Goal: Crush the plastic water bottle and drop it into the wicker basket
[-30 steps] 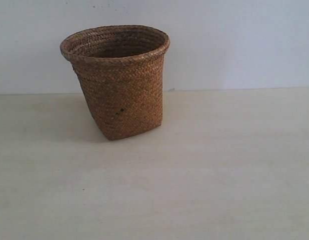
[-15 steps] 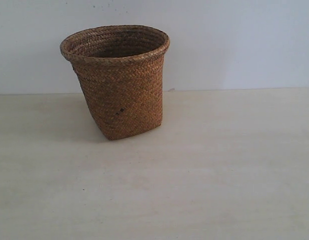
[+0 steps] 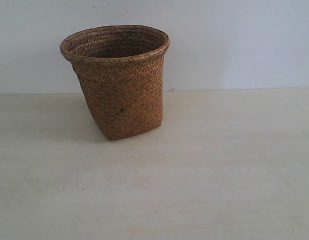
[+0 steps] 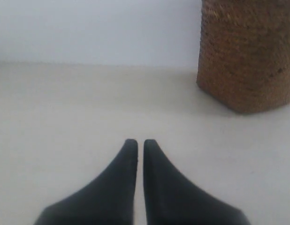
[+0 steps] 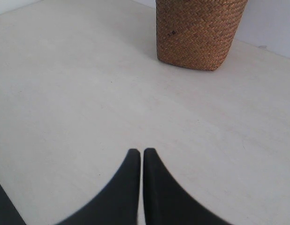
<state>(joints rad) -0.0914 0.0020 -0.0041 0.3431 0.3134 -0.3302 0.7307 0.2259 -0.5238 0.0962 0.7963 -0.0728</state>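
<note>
Scene unchanged: wicker basket [image 3: 117, 82] on table [image 3: 219, 175]; left gripper [image 4: 140, 143], right gripper [image 5: 138, 152] closed.

I see a tall brown woven wicker basket [image 3: 119, 95] [image 4: 248, 56] [image 5: 196, 33] standing upright on the pale table top [image 3: 219, 175], in the far left part of the scene. Its round rim flares outward, and the body narrows downward to a squarish base. One corner of the base is turned toward the near side. A small dark mark [image 3: 119, 111] sits on the near face, below the middle. The mouth opens upward. I see only the upper inside wall; the inside bottom is hidden from me.
</note>
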